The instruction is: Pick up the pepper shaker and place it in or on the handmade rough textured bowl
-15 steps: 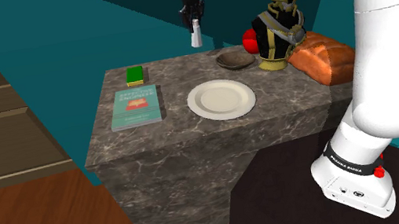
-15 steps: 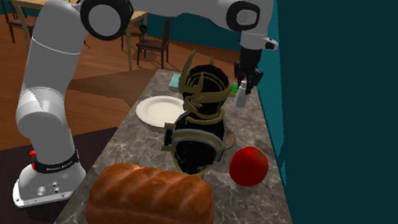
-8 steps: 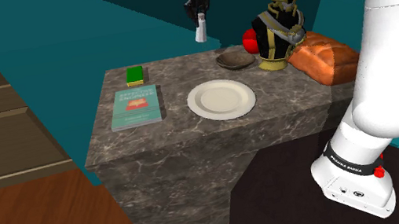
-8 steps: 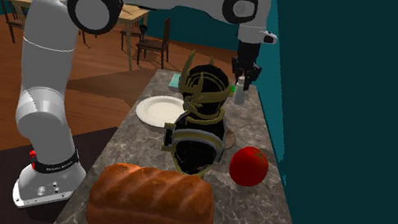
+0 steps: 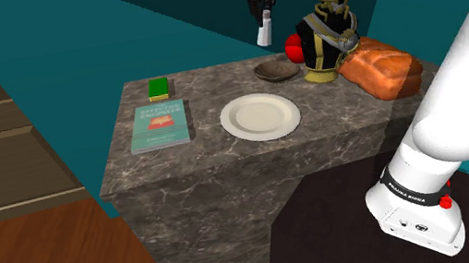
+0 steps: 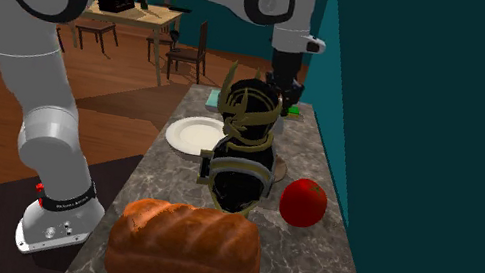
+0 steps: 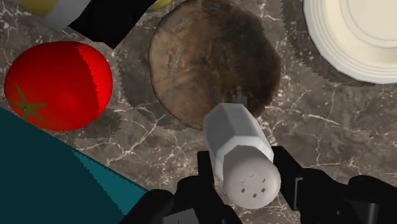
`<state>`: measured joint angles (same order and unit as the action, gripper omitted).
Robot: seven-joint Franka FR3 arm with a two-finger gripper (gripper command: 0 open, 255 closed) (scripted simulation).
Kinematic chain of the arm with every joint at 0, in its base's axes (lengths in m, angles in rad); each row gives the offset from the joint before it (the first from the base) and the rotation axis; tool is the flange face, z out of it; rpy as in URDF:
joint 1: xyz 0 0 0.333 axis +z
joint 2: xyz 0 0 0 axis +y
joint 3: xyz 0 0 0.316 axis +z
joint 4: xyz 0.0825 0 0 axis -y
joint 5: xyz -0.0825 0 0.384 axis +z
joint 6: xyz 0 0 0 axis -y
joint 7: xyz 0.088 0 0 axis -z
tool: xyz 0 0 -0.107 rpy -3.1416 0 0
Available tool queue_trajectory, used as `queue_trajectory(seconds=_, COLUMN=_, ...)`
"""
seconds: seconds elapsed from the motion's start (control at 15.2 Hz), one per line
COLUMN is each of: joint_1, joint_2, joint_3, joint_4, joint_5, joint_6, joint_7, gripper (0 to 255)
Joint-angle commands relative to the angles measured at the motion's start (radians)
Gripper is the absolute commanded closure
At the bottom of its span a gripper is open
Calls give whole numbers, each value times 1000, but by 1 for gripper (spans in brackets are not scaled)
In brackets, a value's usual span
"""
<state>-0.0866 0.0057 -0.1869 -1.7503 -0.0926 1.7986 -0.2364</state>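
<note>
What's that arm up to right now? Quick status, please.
Gripper shut on white pepper shaker, held aloft. Brown rough bowl nearly beneath it, empty. Tomato and dark statue beside bowl, not blocking.

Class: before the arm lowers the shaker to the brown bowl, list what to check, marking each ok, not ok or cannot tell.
1. Grip of claw on pepper shaker: ok.
2. Inside of bowl empty: ok.
3. Shaker centred over bowl: cannot tell; wrist view shows it at the rim.
4. Gap between tomato and bowl: ok.
5. Room beside statue for the descent: cannot tell.
</note>
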Motion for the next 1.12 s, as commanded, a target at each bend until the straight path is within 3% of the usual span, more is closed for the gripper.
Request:
queue_trajectory(seconds=0.0, joint_1=-10, joint_2=-70, joint_3=-10, joint_4=-75, joint_5=-13, joint_6=8, joint_7=-17, gripper=255)
queue_trajectory(seconds=0.07, joint_1=-19, joint_2=-120, joint_3=-18, joint_4=-124, joint_5=-23, joint_6=9, joint_7=-31, gripper=255)
queue_trajectory(seconds=1.06, joint_1=-22, joint_2=-100, joint_3=-23, joint_4=-304, joint_5=-27, joint_6=208, joint_7=-17, gripper=255)
